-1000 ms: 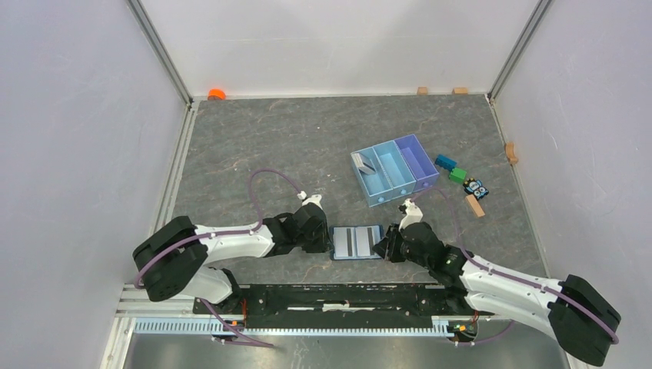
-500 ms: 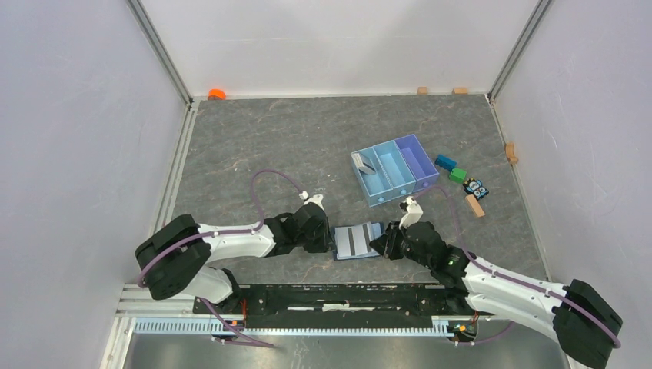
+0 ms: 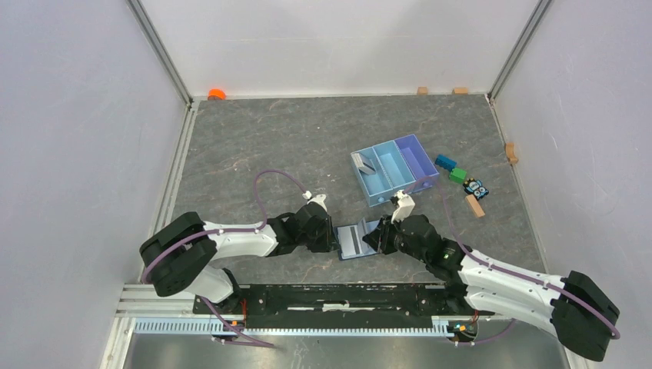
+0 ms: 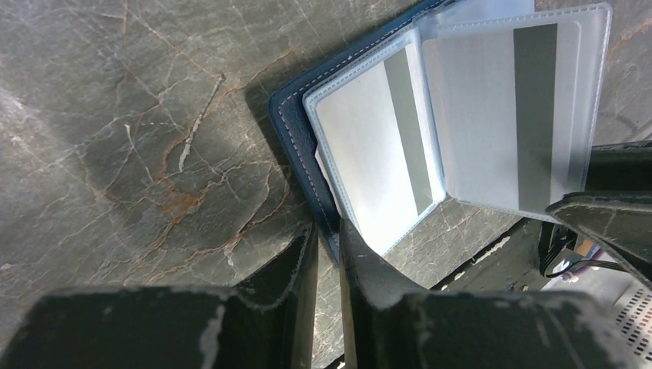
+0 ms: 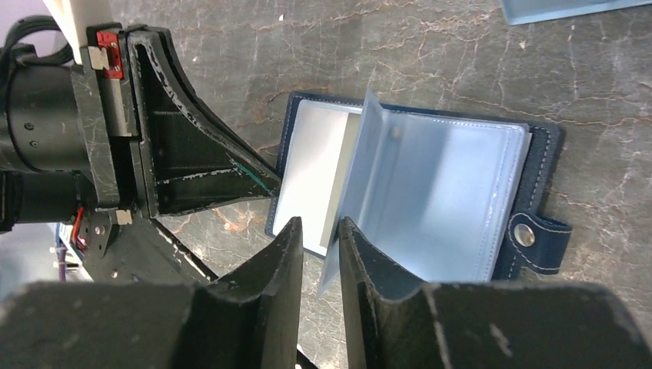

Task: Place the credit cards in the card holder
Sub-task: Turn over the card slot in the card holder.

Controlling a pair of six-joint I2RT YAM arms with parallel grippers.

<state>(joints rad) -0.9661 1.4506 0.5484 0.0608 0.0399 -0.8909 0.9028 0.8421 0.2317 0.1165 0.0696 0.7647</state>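
The navy card holder point(image 3: 354, 240) lies open on the table between my grippers. My left gripper point(image 4: 327, 231) is shut on the left edge of its navy cover point(image 4: 296, 138). Two striped credit cards point(image 4: 377, 154) sit in its clear sleeves. In the right wrist view, one clear sleeve leaf point(image 5: 430, 192) stands lifted. Its edge lies in the narrow gap of my right gripper point(image 5: 321, 227), against the right finger only. The jaws are slightly apart. Another credit card point(image 3: 364, 163) leans in the tray's left compartment.
The light-blue and purple tray point(image 3: 419, 163) stands behind the holder. Right of it lie a blue block point(image 3: 444, 161), a green block point(image 3: 458, 175), a patterned block point(image 3: 477, 187) and a wooden block point(image 3: 474, 205). An orange object point(image 3: 217, 94) sits at the back left corner.
My right gripper has moved left over the holder, and the right sleeve leaf has risen from flat to standing. The holder now looks narrower. My left gripper has shifted slightly right.
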